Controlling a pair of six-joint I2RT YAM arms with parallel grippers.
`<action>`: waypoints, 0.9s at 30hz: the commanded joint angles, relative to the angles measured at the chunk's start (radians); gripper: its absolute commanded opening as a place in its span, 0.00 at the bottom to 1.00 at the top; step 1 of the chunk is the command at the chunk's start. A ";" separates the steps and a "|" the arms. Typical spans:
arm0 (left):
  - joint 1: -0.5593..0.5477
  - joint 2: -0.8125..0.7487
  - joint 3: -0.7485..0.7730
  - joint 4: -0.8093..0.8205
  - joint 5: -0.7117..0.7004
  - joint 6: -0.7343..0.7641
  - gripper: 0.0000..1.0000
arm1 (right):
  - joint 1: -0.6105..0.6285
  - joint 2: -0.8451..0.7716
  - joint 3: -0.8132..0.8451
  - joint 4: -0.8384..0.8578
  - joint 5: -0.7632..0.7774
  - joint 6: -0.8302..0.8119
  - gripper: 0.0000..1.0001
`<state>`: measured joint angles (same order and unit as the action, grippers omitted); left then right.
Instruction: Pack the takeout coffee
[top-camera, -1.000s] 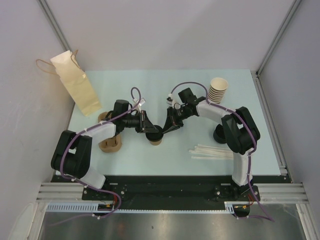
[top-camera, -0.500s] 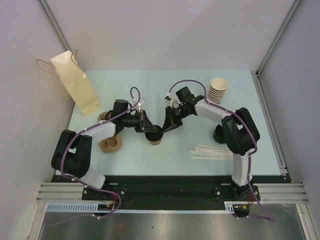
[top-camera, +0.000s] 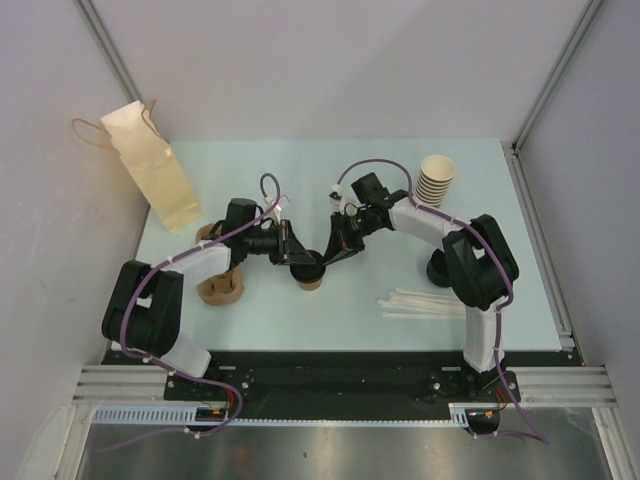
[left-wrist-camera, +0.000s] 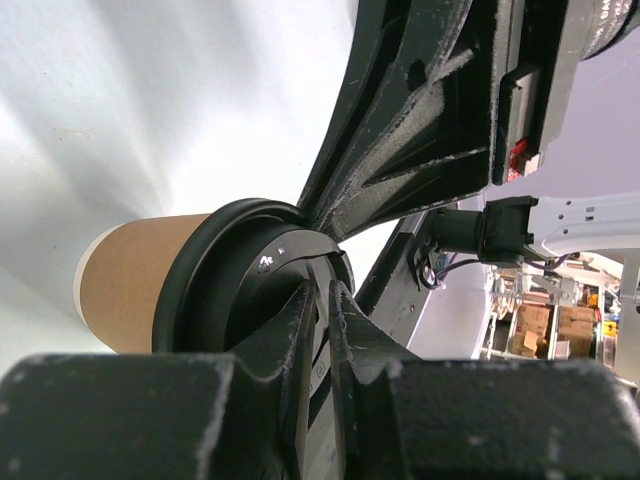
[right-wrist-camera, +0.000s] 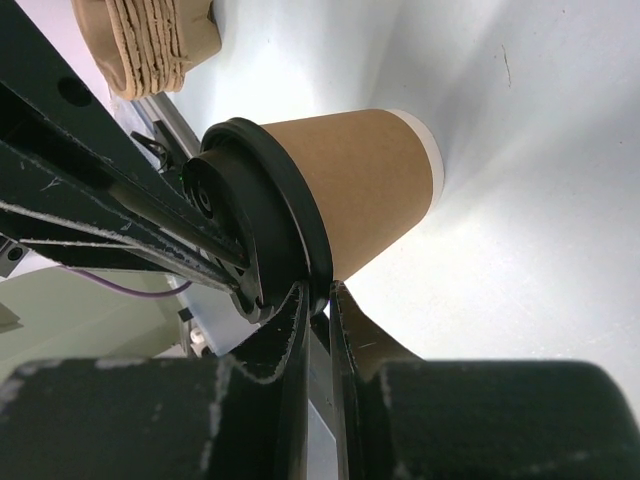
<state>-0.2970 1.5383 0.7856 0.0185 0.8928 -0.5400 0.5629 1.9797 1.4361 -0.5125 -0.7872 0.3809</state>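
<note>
The takeout coffee, a tan paper cup with a black lid, stands upright on the table's middle in the top view. My left gripper reaches it from the left, and its fingers are shut on the lid's rim. My right gripper comes in from the right and pinches the opposite edge of the rim, shut. In the left wrist view my left gripper sits on the rim, with the right arm's fingers just beyond the lid.
A tan paper bag stands at the back left. Brown cup carriers lie under the left arm. A stack of lidless cups is at the back right, black lids sit by the right arm, and white straws lie near the front right.
The right arm's wrist has shifted slightly to the left and back. The cup and the left arm hold their places.
</note>
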 joint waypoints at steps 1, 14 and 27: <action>0.002 -0.038 0.001 0.018 -0.035 0.015 0.17 | -0.008 0.044 -0.013 0.029 0.075 -0.040 0.00; 0.013 -0.199 0.038 0.031 0.037 -0.014 0.37 | -0.006 0.038 -0.014 0.039 0.060 -0.031 0.00; 0.154 -0.257 -0.028 -0.164 0.051 0.103 0.44 | -0.034 0.033 -0.028 0.098 -0.066 0.013 0.00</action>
<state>-0.1482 1.3079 0.7734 -0.1139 0.9054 -0.4828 0.5468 1.9884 1.4231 -0.4667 -0.8433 0.3923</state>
